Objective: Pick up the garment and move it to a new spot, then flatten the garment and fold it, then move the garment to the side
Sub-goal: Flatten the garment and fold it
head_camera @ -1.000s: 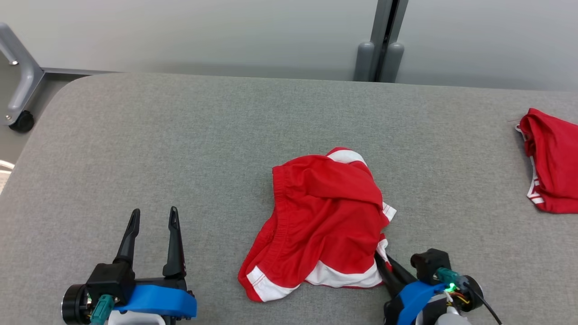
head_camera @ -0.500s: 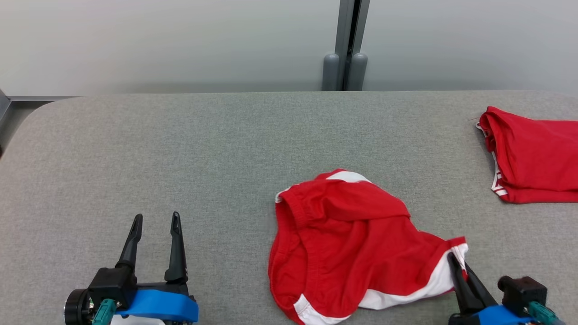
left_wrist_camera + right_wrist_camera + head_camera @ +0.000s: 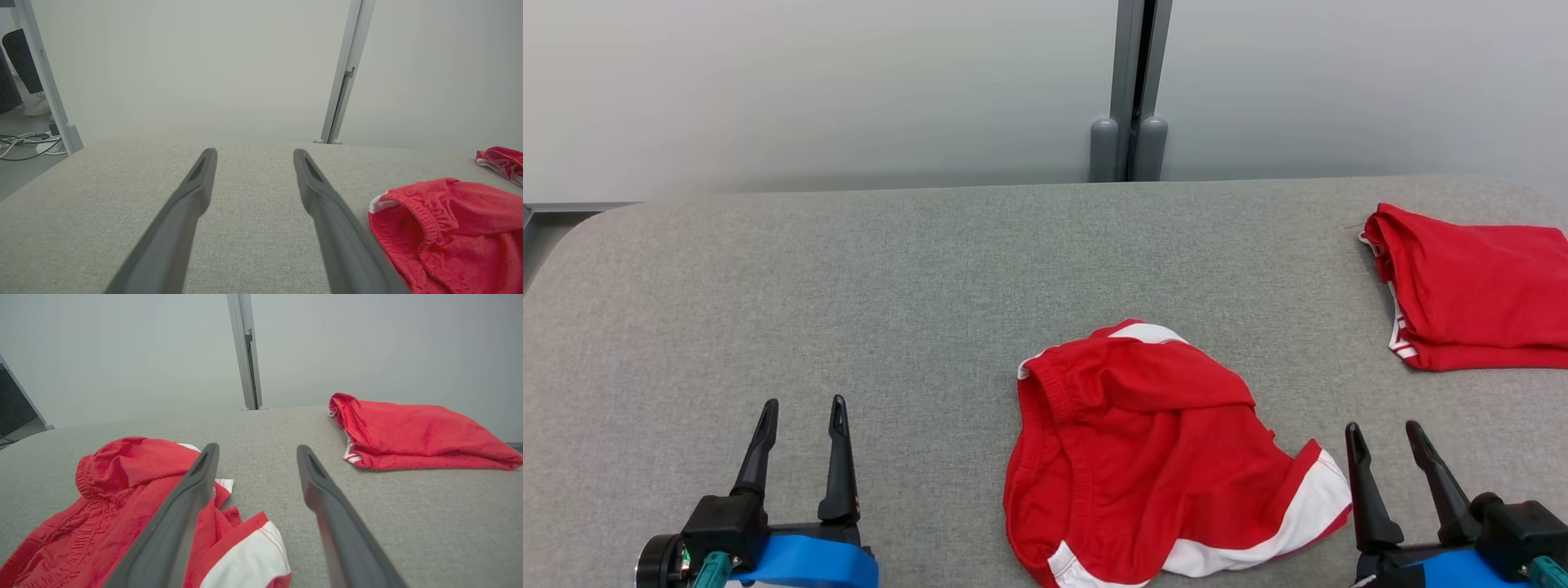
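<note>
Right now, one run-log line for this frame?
garment: crumpled on table | left tool: open | right tool: open, beside garment | second garment: folded, far right | flatten: pending

A grey fabric-covered table (image 3: pixel 849 269) with rounded corners reaches back to a pale wall (image 3: pixel 809 82). A grey metal post (image 3: pixel 1134 82) rises behind the table's far edge, with two rounded grey stubs (image 3: pixel 1103 151) at its foot. Near the table's right end lies a folded red cloth with white trim (image 3: pixel 1478 294), and off the left end, on the floor, lie cables (image 3: pixel 18 139) and a pale shoe (image 3: pixel 37 108).
</note>
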{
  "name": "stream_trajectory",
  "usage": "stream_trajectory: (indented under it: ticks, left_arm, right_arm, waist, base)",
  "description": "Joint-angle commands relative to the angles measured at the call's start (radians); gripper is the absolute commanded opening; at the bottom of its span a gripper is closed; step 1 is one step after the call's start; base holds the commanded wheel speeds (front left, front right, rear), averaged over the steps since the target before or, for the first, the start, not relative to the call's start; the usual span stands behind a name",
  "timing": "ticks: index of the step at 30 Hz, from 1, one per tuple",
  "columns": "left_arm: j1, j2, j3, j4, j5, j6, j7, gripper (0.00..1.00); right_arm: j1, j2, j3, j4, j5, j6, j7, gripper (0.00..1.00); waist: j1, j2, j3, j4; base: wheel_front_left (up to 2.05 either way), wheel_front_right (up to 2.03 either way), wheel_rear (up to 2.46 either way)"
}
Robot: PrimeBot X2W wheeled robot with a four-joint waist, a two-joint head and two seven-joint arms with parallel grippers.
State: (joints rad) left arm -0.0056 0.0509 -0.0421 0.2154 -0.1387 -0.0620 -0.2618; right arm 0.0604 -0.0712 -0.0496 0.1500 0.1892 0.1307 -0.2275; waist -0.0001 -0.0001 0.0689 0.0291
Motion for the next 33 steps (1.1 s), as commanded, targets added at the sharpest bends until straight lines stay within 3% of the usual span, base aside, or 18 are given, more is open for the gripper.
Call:
stream_trajectory:
  ticks: [1, 12, 33]
  left_arm:
    - [0.005, 0.001, 0.003, -0.003, 0.008, -0.003, -0.004, 1.0]
    - [0.027, 0.006, 0.008, -0.012, 0.017, -0.007, -0.004, 1.0]
    - [0.03, 0.011, 0.011, -0.01, 0.025, -0.011, -0.004, 1.0]
  right_arm:
    - [0.011, 0.002, -0.001, -0.011, -0.005, 0.0, -0.005, 1.0]
    - [0.056, 0.018, 0.045, -0.129, -0.027, 0.0, -0.023, 1.0]
    - [0.072, 0.021, 0.041, -0.098, -0.014, 0.0, -0.008, 1.0]
  waist:
    - [0.0001, 0.0001, -0.002, -0.001]
    - [0.0001, 0.0001, -0.015, -0.005]
    - [0.0001, 0.0001, -0.016, -0.001]
  base:
    - [0.0, 0.0, 0.0]
    - [0.0, 0.0, 0.0]
    - [0.0, 0.0, 0.0]
